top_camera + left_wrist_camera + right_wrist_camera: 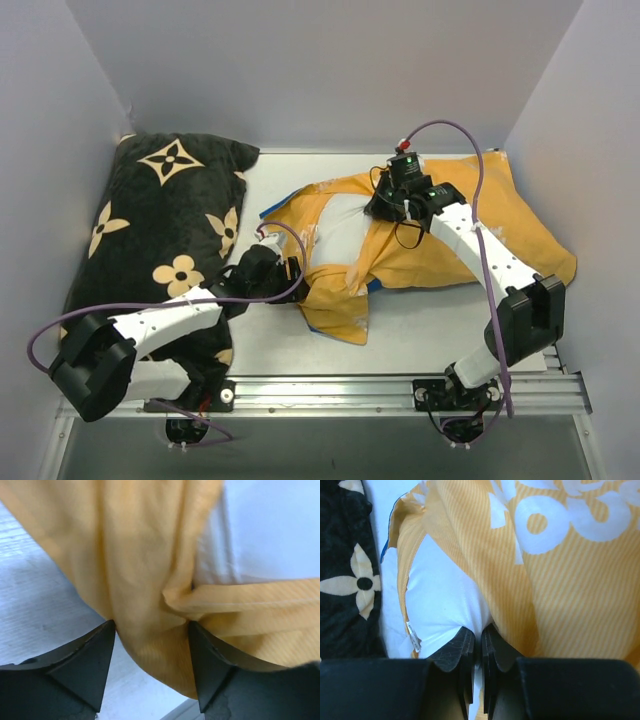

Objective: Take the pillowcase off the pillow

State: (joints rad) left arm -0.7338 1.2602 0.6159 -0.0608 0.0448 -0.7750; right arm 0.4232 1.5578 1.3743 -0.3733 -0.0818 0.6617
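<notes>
The left pincer (151, 627) stood with its jaws apart. A loose fold of the pillowcase (505, 225) hung between them, unclamped. From there the orange cloth spread away toward two o'clock, its long axis running nine to three across the table (430, 320). The white pillow (340, 225) showed bare near the nine o'clock end, close to this arm. The right pincer (480, 630) was pressed shut where pillow met cloth; what it pinched, I couldn't tell. I'd judge the left arm nearer the open end.

Orange pillowcase (520, 235) partly covers the white pillow (343, 225), black flowered pillow (150, 240) lying left
</notes>
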